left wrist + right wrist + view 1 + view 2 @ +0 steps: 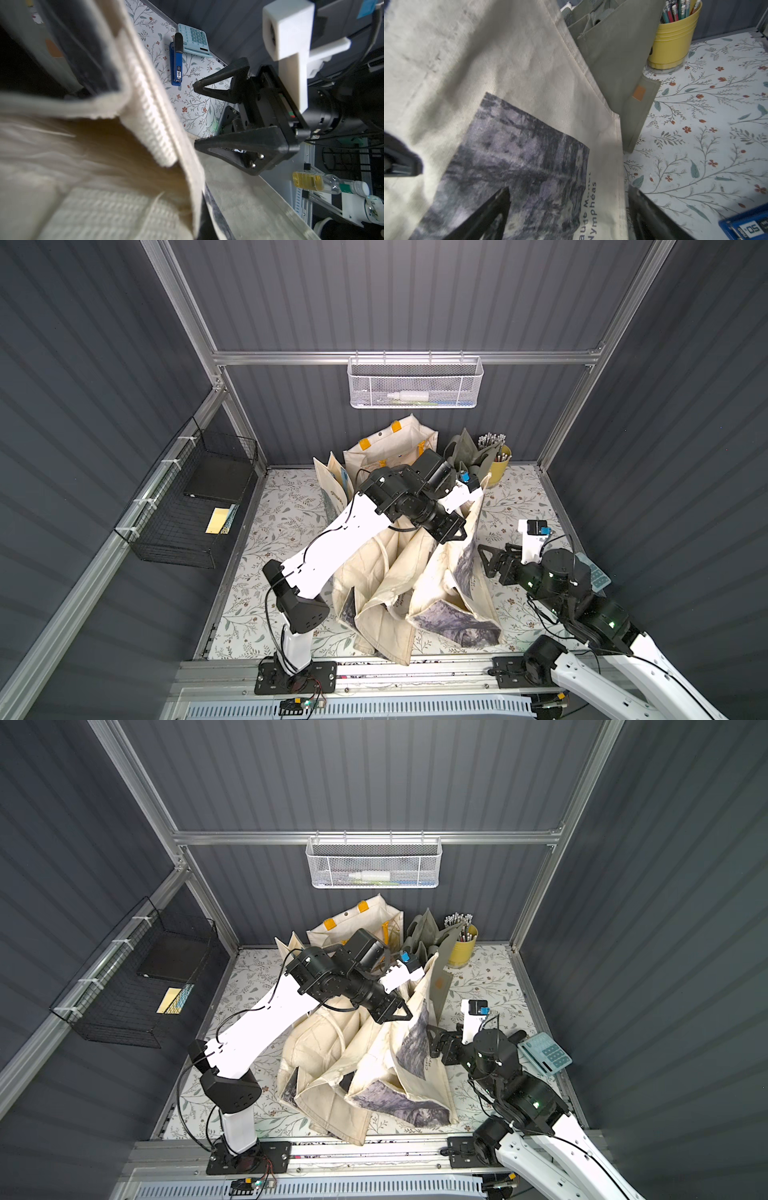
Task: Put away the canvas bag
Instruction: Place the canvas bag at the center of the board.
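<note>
The canvas bag [419, 572], cream with a grey-blue print, is found in the middle of the floral bench [286, 510], raised into a crumpled tent in both top views. Its top is gathered under the left gripper [453, 531], whose fingers are pressed together on the cloth. The right gripper [569, 188] is held at the bag's right side with its fingers [228, 143] spread wide; the bag's side seam is seen between them, not clamped. Just behind, a grey-green bag [612, 52] is propped, with a yellow cup [672, 41] of pencils beyond it. A blue stapler [176, 62] and a calculator [195, 40] are laid near the right arm.
</note>
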Motion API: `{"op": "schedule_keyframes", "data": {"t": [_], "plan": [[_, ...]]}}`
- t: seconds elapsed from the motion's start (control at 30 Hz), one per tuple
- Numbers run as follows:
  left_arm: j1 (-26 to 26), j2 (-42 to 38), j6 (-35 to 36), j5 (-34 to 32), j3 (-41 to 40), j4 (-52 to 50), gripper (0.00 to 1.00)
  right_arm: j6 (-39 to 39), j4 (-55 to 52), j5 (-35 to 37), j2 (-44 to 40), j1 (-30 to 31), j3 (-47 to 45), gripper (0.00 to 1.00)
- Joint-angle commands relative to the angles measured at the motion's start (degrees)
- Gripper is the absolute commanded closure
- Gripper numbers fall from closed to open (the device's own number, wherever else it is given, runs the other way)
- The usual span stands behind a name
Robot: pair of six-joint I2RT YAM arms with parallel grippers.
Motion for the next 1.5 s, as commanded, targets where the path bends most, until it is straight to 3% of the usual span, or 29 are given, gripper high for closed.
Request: {"op": "schedule_keyframes", "data": {"t": [0.0, 0.27, 0.43, 0.67, 1.1, 1.27, 1.47], "plan": [[0.0, 4.7, -2.4, 3.6, 0.6, 5.0, 1.00, 3.2, -2.7, -1.0, -0.4, 0.3, -0.2, 0.11], [0.1, 6.7, -9.9, -3.0, 0.6, 11.0, 1.00, 12.3, -17.1, -1.2, -1.8, 0.3, 2.7, 0.15], [0.1, 6.6, -16.1, -2.0, -2.9, 16.4, 1.00, 11.2, -24.3, -0.4, 0.9, 0.3, 7.4, 0.13], [0.2, 6.7, -17.7, -1.7, -5.3, 18.9, 0.94, 8.9, -27.0, 5.3, -4.2, 0.3, 14.6, 0.11], [1.5, 5.5, -20.8, -0.2, -6.9, 24.4, 0.80, -2.1, -27.7, -9.7, -5.6, 0.3, 15.5, 0.01], [2.8, 5.7, -23.0, 1.3, -7.4, 27.0, 0.78, -2.1, -24.2, -12.0, -11.1, 0.3, 15.7, 0.02], [3.1, 4.0, -25.7, 4.3, -9.6, 33.6, 0.75, -5.4, -27.0, -22.1, -9.5, 0.3, 17.0, 0.05]]}}
